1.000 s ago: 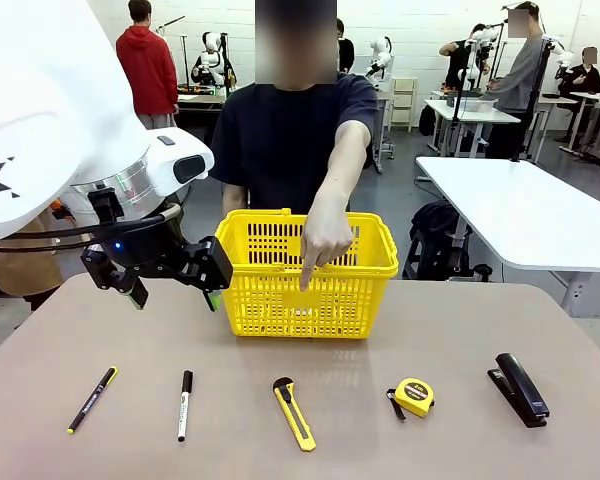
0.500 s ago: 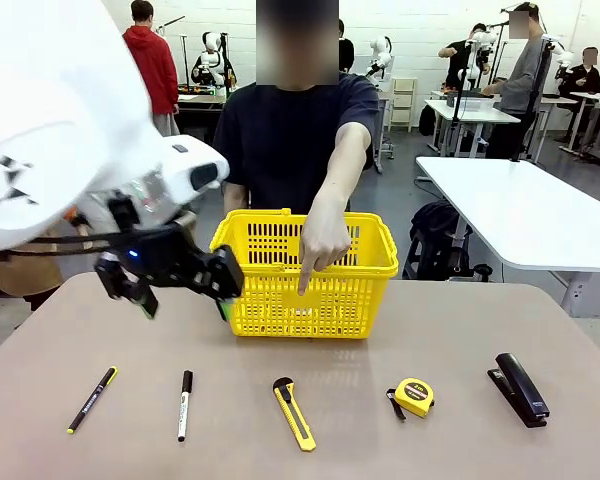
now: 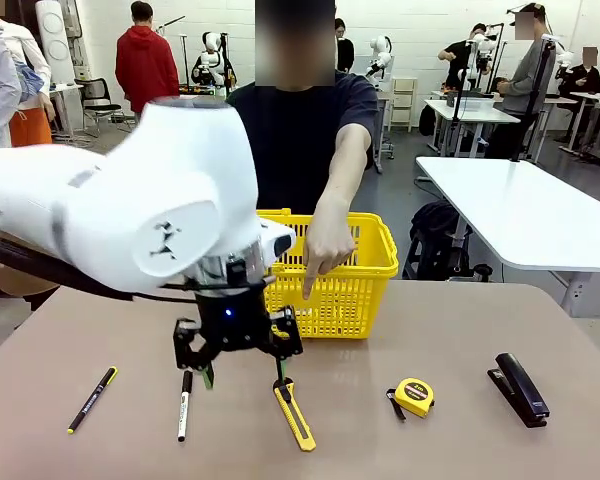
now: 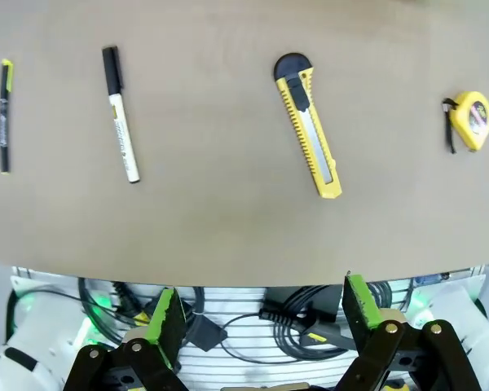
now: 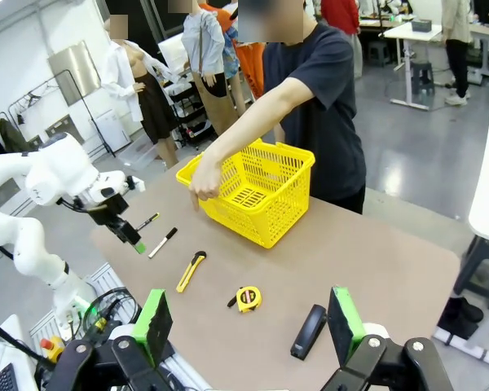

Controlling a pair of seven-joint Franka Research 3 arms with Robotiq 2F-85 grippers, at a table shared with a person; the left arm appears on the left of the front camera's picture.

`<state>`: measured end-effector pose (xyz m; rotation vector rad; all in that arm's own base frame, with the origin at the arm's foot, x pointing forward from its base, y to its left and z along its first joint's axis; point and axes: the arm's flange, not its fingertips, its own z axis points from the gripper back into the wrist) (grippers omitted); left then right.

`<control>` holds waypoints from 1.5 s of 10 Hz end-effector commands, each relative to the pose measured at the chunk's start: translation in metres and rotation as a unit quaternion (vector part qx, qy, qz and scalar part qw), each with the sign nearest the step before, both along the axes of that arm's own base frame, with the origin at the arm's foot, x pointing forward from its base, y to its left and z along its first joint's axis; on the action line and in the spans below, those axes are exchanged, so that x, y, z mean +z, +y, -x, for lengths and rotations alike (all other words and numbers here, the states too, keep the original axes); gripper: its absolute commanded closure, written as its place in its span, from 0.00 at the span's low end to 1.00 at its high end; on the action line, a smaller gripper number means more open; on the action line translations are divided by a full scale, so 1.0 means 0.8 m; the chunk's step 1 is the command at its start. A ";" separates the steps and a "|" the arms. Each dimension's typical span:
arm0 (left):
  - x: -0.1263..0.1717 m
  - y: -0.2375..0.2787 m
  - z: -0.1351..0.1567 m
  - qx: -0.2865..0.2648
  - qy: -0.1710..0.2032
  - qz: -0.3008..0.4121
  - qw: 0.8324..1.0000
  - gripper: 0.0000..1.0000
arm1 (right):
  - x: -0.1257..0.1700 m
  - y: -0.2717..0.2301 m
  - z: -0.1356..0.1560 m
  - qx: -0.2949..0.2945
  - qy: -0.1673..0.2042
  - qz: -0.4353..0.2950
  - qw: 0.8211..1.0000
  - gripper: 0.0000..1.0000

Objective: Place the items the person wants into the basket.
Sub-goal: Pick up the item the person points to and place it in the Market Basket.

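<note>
Lab hall: rows of white worktables [image 3: 525, 210], grey floor [image 3: 395, 195], people [image 3: 147, 60] working behind.

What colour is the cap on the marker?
Black cap, on a white marker. The left wrist view shows it best.

I see the yellow-and-black knife [image 3: 294, 413] lying flat just under the right finger of my left pincer [image 3: 243, 372], the black-capped white marker [image 3: 184, 404] beside its left finger, the round tape measure [image 3: 414, 396] farther right, and the yellow basket [image 3: 350, 280] upright behind.
</note>
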<state>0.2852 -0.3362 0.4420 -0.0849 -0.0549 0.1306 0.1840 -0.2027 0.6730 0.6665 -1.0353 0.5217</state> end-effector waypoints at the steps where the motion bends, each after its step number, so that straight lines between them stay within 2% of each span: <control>1: -0.027 -0.028 -0.015 0.034 0.015 0.013 0.999 0.00 | 0.000 0.000 -0.002 0.011 -0.008 -0.005 1.000 0.00; 8: -0.096 -0.097 -0.062 0.012 0.007 -0.064 0.998 0.00 | 0.000 0.000 -0.002 0.011 -0.008 -0.005 1.000 0.00; 15: -0.148 -0.102 -0.084 -0.010 -0.031 -0.057 0.998 0.00 | 0.000 0.000 -0.002 0.011 -0.008 -0.005 1.000 0.00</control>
